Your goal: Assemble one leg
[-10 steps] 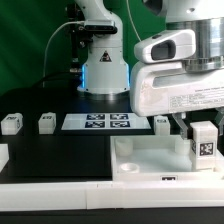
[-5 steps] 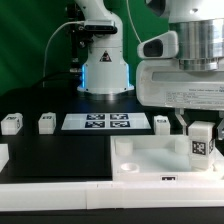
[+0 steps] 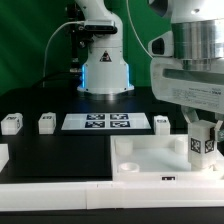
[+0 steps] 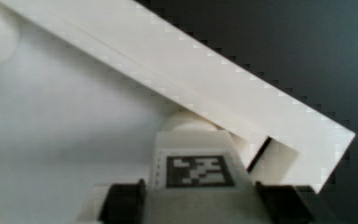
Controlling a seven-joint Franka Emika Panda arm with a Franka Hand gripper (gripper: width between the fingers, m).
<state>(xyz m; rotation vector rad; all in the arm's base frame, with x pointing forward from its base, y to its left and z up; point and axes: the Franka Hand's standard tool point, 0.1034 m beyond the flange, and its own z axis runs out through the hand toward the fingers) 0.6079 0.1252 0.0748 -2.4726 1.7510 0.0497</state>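
A small white leg (image 3: 205, 146) with a black-and-white tag stands upright on the white tray-like piece (image 3: 150, 162), near that piece's end at the exterior view's right. My gripper (image 3: 206, 128) hangs straight above the leg, with a finger on each side of its top. In the wrist view the leg (image 4: 197, 170) sits between the two dark fingertips (image 4: 123, 202). The jaws are closed on it. The gripper (image 4: 202, 203) is well above the tray's floor and its raised rim (image 4: 211, 80).
Three more small white legs stand on the black table: two at the exterior view's left (image 3: 11, 122) (image 3: 46, 122) and one (image 3: 161, 122) next to the marker board (image 3: 97, 121). Another white part (image 3: 3, 155) lies at the left edge. The arm's base (image 3: 103, 70) stands behind.
The hand has turned about its vertical axis and shifted slightly to the exterior view's right. The leg stays in nearly the same place with its tag still facing the exterior camera.
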